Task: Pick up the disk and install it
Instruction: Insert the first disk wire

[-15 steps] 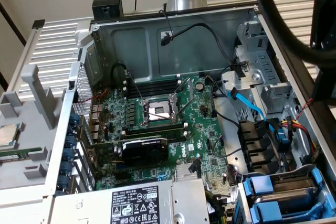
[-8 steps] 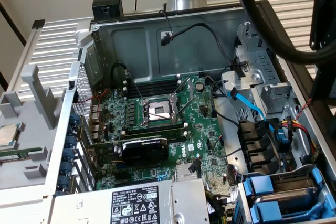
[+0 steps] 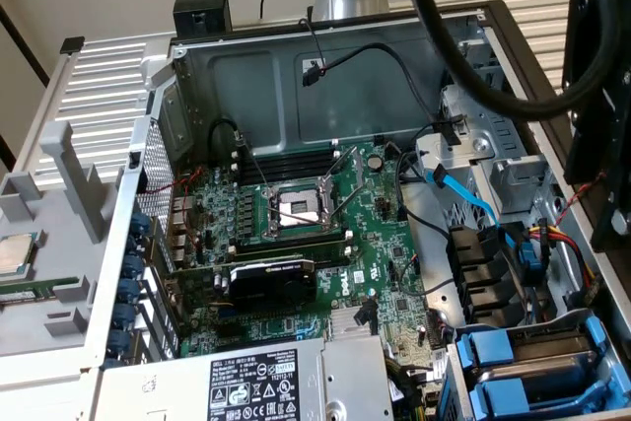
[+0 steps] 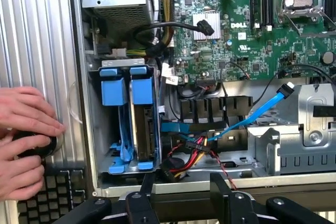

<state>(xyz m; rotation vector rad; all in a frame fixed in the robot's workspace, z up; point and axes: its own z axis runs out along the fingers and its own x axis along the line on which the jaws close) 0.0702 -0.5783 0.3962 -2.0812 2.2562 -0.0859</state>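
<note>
1. White "DELL" print on the green motherboard (image 4: 239,24), beside a small silver heatsink (image 4: 205,24)
2. Power supply (image 3: 246,382) at the exterior view's lower edge carries a black label with white print; Dell name along its top, rows of certification marks below; fine print unreadable
3. Black graphics card (image 3: 271,283) has green lettering, too small to read
4. Drive cage (image 4: 93,124) sits in the case corner beside the motherboard; two slots, each with a blue carrier handle at one end
5. disk (image 4: 143,129): grey metal body in a blue carrier, seated in the slot nearer the motherboard; other slot shows blue rails, cannot tell whether it holds a drive
6. Small silver processor chip (image 3: 15,253) lies in a grey tray (image 3: 59,283) outside the case, at the exterior view's left
7. Gripper (image 4: 184,182): black fingers spread wide, nothing between them; it hangs just outside the case edge near the cage's far end, clear of the disk
8. Light-blue data cable (image 4: 252,116) runs loose over the metal bracket next to the cage
9. Person's hands (image 4: 26,135) rest on the ribbed grey panel beside the case, wrapped around a round black object
</note>
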